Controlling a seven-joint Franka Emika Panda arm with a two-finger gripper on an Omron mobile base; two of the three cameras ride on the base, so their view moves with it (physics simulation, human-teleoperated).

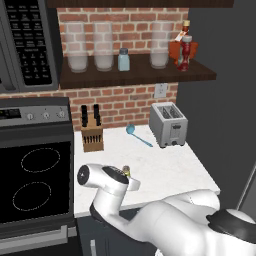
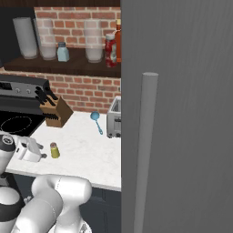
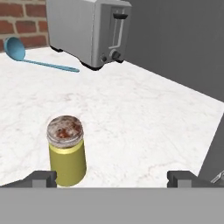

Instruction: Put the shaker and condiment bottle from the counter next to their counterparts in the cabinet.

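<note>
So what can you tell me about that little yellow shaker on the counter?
The shaker is a small yellow-green cylinder with a round grey cap speckled with rusty brown. It looks like smooth plastic or glass. It stands upright on the white marble counter, near the front edge, apart from the blue ladle and the silver toaster farther back. The claw is open, low beside it. One fingertip sits close to the shaker's base; whether it touches cannot be told.

Yellow-green shaker point(image 3: 66, 153), rusty-speckled grey cap; white marbled table point(image 3: 140, 113); blue ladle point(image 3: 26, 54); silver toaster point(image 3: 89, 28); red brick wall point(image 1: 125, 102).
</note>
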